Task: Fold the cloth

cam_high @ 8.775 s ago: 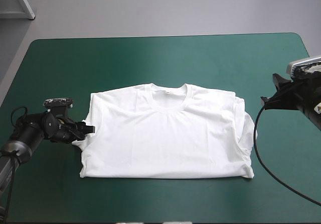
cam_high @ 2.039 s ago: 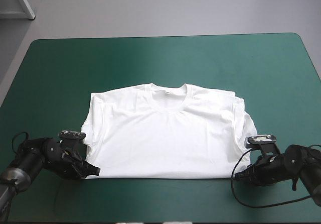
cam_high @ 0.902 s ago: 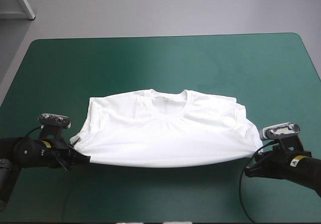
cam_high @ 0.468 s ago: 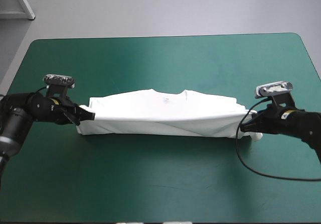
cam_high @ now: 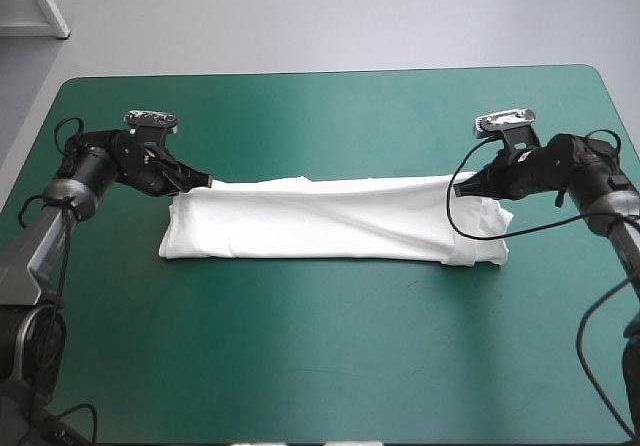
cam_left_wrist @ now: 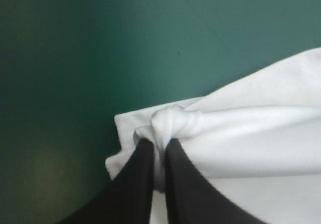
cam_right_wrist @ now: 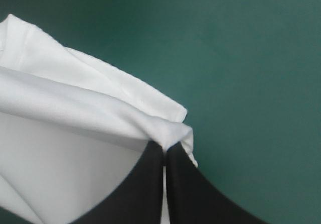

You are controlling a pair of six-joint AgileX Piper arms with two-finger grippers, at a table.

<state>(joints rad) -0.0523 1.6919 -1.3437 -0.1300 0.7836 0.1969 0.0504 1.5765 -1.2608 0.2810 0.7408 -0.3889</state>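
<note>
The teal-green table cover fills the lower half of the high view. At mid-frame, one white short-sleeved T-shirt lies as a long folded band, its collar hidden inside the fold. Two arms reach in low from the left and right edges. The left gripper and right gripper each pinch a far corner of the T-shirt, their black fingers nearly closed on the cloth.

No text, label, brand, number or sign can be read in any view, neither on the white T-shirt nor on the table's teal-green cover.
</note>
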